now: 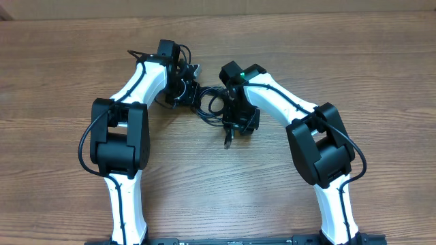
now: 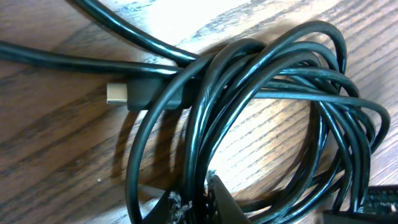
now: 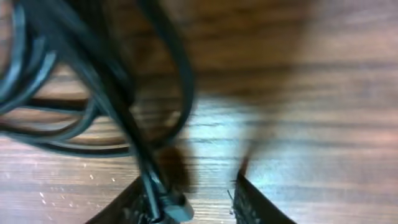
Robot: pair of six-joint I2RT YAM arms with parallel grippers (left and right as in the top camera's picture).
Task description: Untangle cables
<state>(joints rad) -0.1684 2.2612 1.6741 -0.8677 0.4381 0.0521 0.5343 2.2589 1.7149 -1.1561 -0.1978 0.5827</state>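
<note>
Your right gripper has fingers apart beside a plug-tipped strand at its view's lower edge, your left gripper is shut among the coils, and the thin black coiled cables lie between them upper centre overhead, so you are likely securing holds before drawing one strand out.

Robot lab or data-collection workcell, most likely; room type beyond that can't be told. Wood-grain laminate tabletop fills nearly the whole overhead view. Two white-and-black robot arms, left arm and right arm, rise from the near edge by a black bar, with black wiring routed along their links. Green indicator light lit on the right arm. Bunch of thin black cables lies mid-tabletop between the arms. Plain pale strip past the far edge, wall or floor unclear.
</note>
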